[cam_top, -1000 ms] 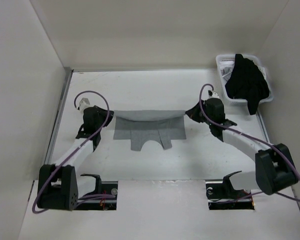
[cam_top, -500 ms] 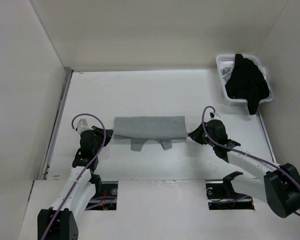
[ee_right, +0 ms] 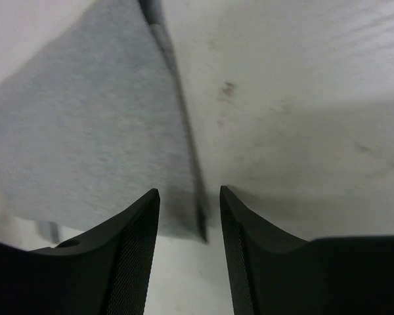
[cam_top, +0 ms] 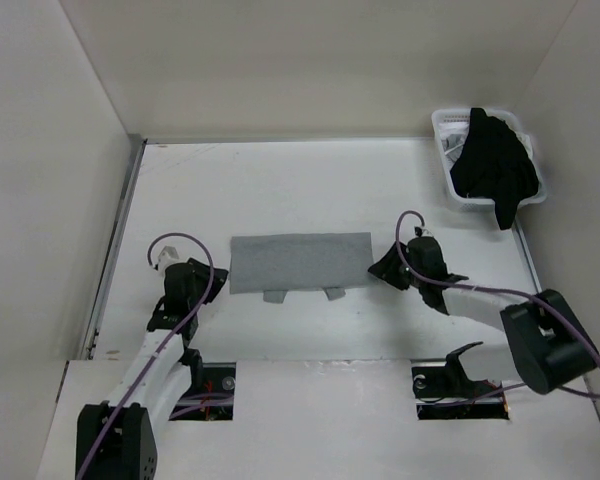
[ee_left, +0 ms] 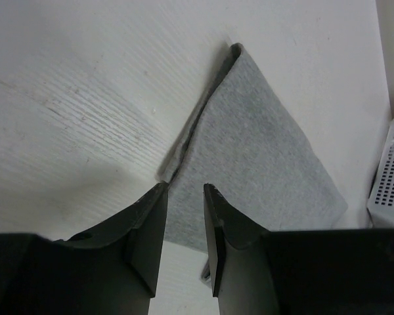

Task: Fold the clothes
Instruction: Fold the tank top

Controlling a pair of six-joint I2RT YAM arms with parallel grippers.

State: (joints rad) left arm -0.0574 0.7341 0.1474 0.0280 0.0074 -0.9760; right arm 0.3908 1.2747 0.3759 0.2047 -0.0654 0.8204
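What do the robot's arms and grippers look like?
The left arm and right arm have white links and black joint housings. A purple cable loops along each. The left gripper and right gripper are matte black, with two tapered fingers; the right one's pads are finely textured.

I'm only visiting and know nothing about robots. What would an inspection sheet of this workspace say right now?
Surface: white table, faintly scuffed.
Job's things: grey garment folded into a flat rectangle, two strap ends poking from its near edge.
Clutter: white basket in the far right corner, black garment draped over it.
Grippers: left pincer and right pincer open, at the garment's two ends, holding nothing.
Cables: purple cables looping over both arms.
Surroundings: plain white walls.
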